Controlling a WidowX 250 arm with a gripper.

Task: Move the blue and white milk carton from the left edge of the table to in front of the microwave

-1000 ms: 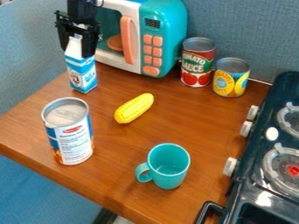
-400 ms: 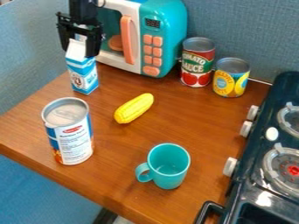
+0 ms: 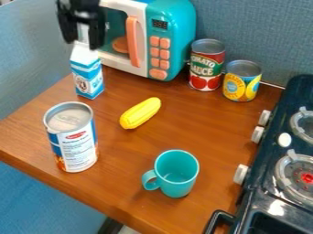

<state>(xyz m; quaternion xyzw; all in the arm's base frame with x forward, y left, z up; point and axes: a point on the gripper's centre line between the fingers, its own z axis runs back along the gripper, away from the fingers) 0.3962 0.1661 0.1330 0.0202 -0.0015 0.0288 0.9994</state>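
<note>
The black gripper [image 3: 83,45] hangs at the upper left, open, its two fingers spread apart above a blue and white milk carton [image 3: 87,77]. The carton stands upright on the wooden table, left of the toy microwave, with its white top just at the level of the fingertips. Whether the fingertips touch the carton's top I cannot tell. A yellow corn cob [image 3: 140,113] lies to the right and in front of the carton.
Nearer the front stand a large can [image 3: 78,148] and a teal cup [image 3: 174,172]. A teal microwave [image 3: 174,27], a tomato sauce can [image 3: 207,66] and a yellow can [image 3: 242,82] stand at the back. A dark stove [image 3: 263,201] borders the right side.
The gripper has risen from around the carton's top to above it, with its fingers apart. The carton has shifted very slightly and stays standing on the table.
</note>
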